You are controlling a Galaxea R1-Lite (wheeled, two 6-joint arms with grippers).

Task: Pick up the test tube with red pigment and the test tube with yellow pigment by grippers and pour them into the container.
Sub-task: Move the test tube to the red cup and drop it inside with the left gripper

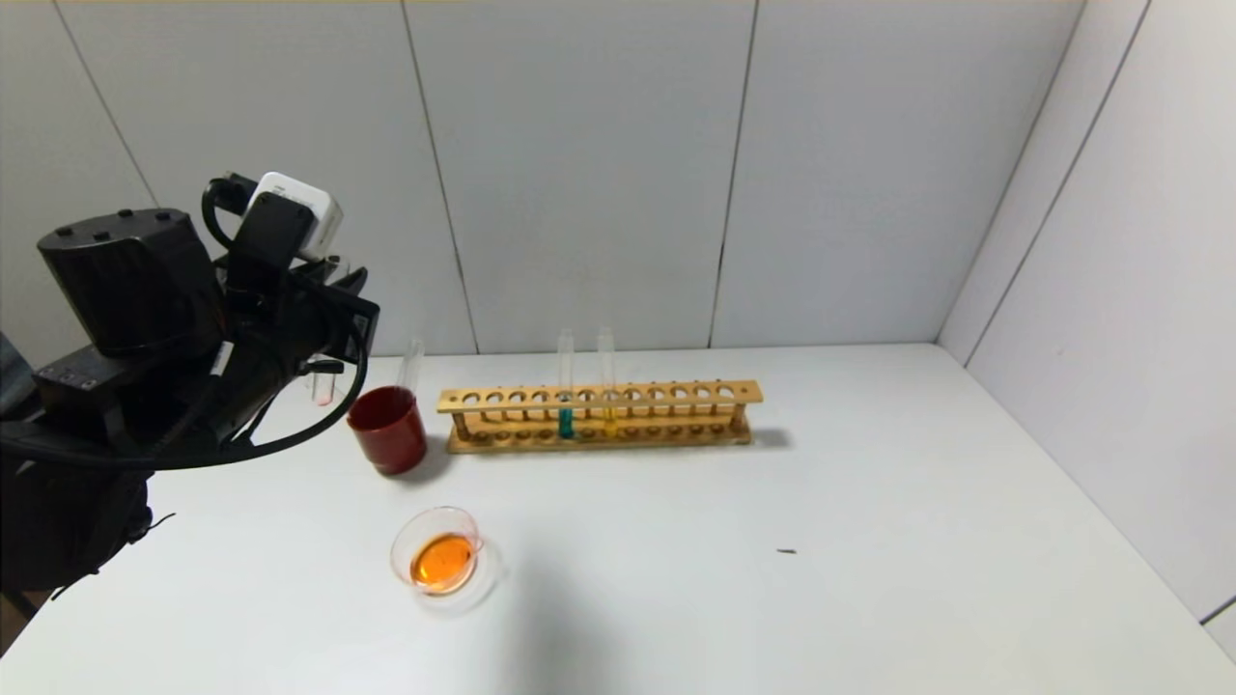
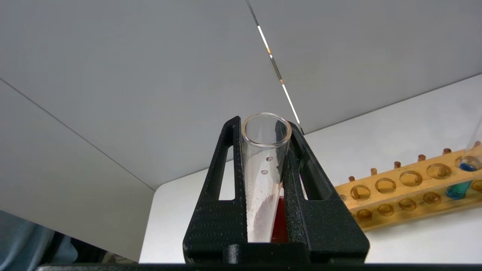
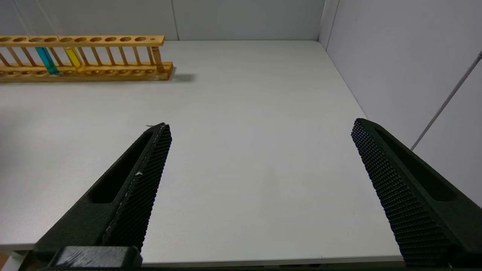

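Note:
My left gripper [image 1: 335, 323] [image 2: 264, 126] is shut on the test tube with red pigment [image 1: 323, 388] [image 2: 263, 180], held upright above the table's left back, just left of the red cup. The tube holds only pinkish-red smears. The test tube with yellow pigment [image 1: 607, 386] [image 3: 73, 58] stands in the wooden rack [image 1: 676, 394]. The container [image 1: 442, 558], a clear glass dish, sits in front of the cup with orange liquid in it. My right gripper [image 3: 260, 126] is open and empty over the table's near right part; it is out of the head view.
A dark red cup [image 1: 388, 430] stands left of the rack with a clear tube [image 1: 412, 359] leaning in it. A teal-liquid tube [image 1: 565, 391] [image 3: 46, 60] stands beside the yellow one. Walls close off the back and right sides.

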